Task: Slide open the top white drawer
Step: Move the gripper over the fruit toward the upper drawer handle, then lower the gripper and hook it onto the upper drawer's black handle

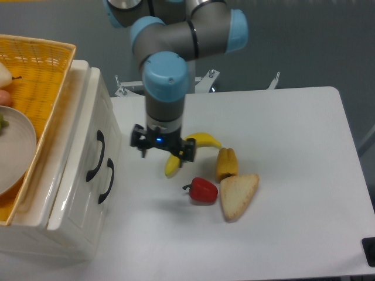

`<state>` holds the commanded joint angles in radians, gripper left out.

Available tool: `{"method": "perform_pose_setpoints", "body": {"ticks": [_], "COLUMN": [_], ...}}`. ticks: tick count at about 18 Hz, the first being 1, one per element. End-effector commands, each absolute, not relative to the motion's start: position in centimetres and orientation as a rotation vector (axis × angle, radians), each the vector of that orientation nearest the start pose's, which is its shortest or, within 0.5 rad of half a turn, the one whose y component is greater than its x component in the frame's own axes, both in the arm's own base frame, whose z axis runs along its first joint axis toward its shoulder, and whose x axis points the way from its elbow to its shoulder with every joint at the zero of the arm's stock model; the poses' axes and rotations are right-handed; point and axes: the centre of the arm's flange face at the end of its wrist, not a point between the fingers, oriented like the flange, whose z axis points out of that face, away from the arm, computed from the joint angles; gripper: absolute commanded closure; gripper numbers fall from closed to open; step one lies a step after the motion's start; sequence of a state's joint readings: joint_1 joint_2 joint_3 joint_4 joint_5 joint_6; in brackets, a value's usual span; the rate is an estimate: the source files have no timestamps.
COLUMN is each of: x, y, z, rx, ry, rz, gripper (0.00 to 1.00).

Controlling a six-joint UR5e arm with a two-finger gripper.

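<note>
Camera view: hand (162, 150) hangs open (holding nothing) over the banana (176, 161), near the shut top drawer (88, 140).

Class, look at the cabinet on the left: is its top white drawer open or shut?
Shut. The top white drawer has its front panel level with the lower drawer front; the gripper hangs apart from its black handle.

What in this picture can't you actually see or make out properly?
- The basket and plate: cut off by the camera's left edge.
- The banana: its middle is hidden behind the hand.
- The top white drawer: its inside is hidden; it looks closed.
- A dark object: cut off at the right edge.
</note>
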<state>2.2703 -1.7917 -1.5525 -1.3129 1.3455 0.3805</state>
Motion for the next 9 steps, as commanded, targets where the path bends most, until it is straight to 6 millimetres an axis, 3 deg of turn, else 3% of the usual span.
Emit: {"method": "perform_pose_setpoints", "body": {"ticks": [3, 9], "x": [-24.9, -23.8], "y": [54.4, 55.3], "z": [42.6, 42.0], "rx": [-2.892, -2.875], "ry": [-0.486, -0.526], "rz": [-0.298, -0.359], "gripper": [0.00, 0.00]}}
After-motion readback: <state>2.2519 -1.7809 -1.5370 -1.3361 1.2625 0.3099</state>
